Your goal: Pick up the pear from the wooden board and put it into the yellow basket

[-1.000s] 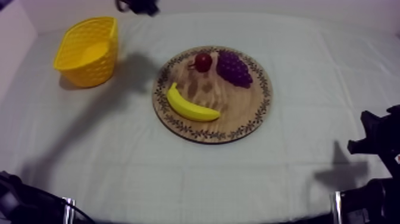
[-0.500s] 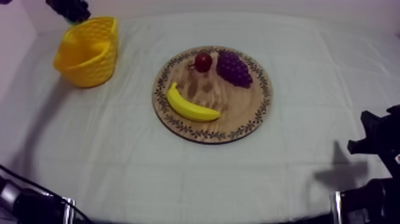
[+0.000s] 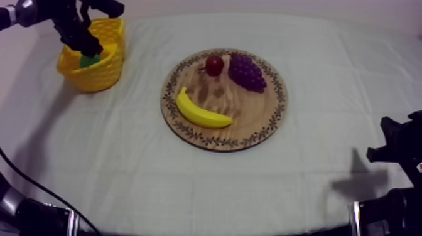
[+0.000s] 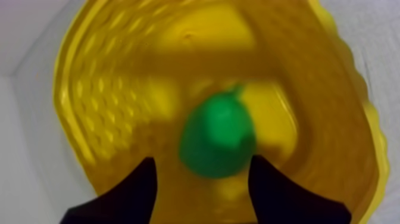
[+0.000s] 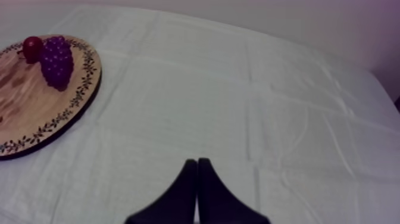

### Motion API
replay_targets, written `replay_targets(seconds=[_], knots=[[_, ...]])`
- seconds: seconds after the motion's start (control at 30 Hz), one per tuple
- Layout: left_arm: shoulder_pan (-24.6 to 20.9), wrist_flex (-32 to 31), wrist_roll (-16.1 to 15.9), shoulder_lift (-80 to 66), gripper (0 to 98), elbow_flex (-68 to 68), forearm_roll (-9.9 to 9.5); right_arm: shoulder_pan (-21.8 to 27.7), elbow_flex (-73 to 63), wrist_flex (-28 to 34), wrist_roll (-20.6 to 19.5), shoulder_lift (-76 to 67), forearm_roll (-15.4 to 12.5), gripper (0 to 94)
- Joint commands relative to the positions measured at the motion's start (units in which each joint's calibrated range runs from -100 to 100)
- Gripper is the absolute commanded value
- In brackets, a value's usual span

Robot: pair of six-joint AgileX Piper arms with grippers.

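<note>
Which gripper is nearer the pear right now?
Left. The left gripper hangs directly over the pear at the yellow basket; the right gripper rests far off, across the wooden board, at the table's right side.

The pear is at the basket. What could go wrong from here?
1. The pear lies below the left gripper's open fingers, low in the yellow basket: a slanted lift might catch it and drag it out.
2. The gripper hangs close to the basket's rim, so pulling away might knock the basket over.
</note>
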Motion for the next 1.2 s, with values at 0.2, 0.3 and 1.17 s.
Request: replay_targets(seconds=[0.2, 0.3, 1.17], knots=[[-0.76, -2.54, -1.52, -2.09, 60.0, 0.09, 2.63, -0.01, 0.04, 0.03, 0.01, -0.02, 0.0, 0.3], [-0.67, -2.9, -1.4, -6.18, 40.1, 1.11, 3.23, -0.01, 0.04, 0.03, 0.01, -0.02, 0.0, 0.3], [3.77, -23.33, 5.04, -84.57, 0.0, 57.38, 10.5, -0.01, 0.04, 0.03, 0.01, -0.02, 0.0, 0.3]])
